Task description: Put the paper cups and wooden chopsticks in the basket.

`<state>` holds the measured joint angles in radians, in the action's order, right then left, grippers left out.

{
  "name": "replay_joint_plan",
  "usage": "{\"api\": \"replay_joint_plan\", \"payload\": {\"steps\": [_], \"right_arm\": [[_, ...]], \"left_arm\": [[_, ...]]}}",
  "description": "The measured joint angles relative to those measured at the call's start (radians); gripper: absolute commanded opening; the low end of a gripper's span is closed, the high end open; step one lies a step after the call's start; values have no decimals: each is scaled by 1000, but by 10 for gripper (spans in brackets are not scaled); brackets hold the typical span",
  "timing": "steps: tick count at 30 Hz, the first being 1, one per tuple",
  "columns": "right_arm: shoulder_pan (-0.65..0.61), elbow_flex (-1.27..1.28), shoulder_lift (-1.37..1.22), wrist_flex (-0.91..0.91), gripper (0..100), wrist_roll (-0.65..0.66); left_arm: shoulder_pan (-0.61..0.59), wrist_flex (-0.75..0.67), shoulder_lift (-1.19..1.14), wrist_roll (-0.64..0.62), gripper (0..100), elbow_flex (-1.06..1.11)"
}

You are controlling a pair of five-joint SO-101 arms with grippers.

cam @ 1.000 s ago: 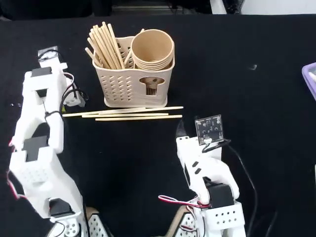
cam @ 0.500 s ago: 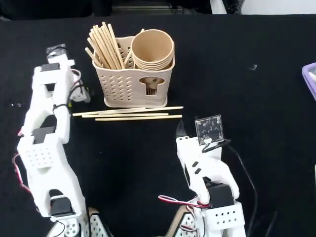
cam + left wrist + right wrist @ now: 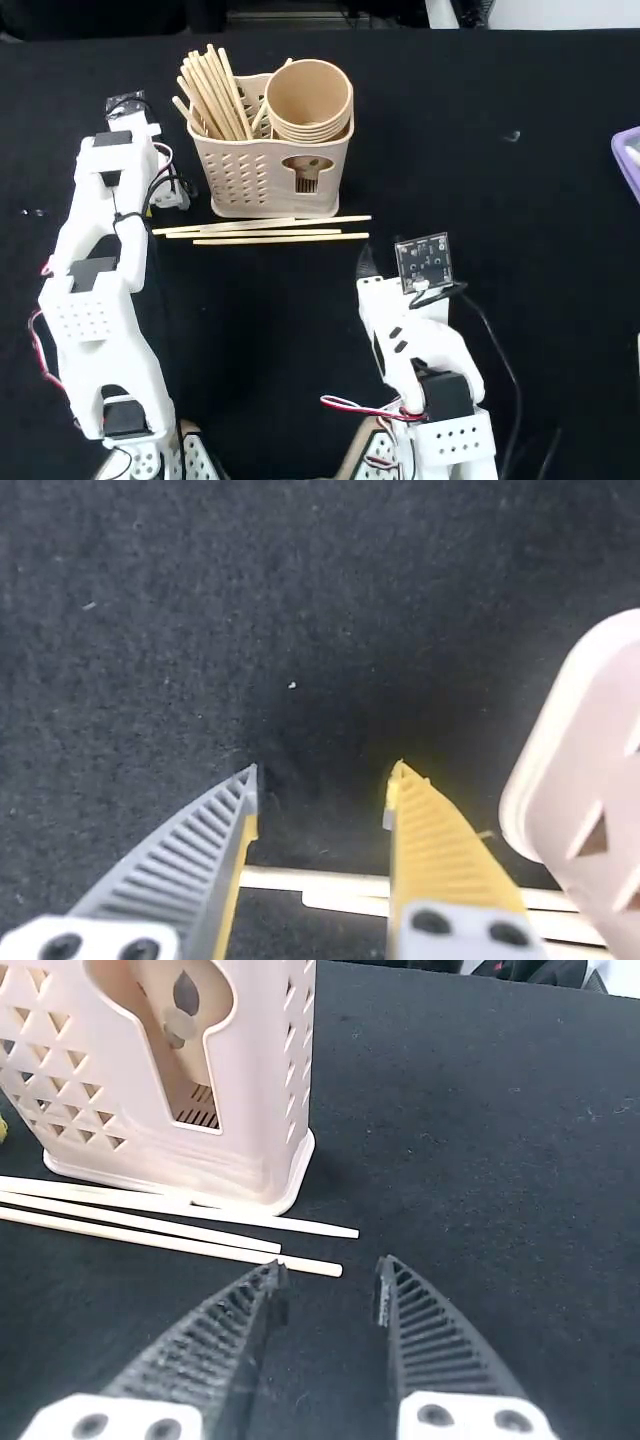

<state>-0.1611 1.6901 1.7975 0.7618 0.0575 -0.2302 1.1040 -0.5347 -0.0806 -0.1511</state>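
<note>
Left gripper (image 3: 320, 780) hangs over one end of the loose chopsticks (image 3: 262, 230) beside the basket (image 3: 262, 182), fingers apart, likely to straddle them. Right gripper (image 3: 328, 1272), fingers apart too, faces their other end. Paper cups (image 3: 308, 98) sit inside.

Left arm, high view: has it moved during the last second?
Yes. The left arm swung toward the basket, its pincer now above the end of the loose chopsticks.

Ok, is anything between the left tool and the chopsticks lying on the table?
Nothing visible does. The left tool hangs over the ends of the chopsticks, which pass under its open jaws. The basket stands to one side, not between.
</note>
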Motion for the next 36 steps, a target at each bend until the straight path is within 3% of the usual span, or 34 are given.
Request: {"api": "replay_joint_plan", "payload": {"steps": [5,16,36], "right_arm": [[0,0,0,3,152,0],[0,0,0,3,152,0],[0,0,0,3,152,0]], "left_arm": [[0,-55,17,0,209,66],[0,-25,38,0,210,86],[74,-86,324,78,209,480]]}}
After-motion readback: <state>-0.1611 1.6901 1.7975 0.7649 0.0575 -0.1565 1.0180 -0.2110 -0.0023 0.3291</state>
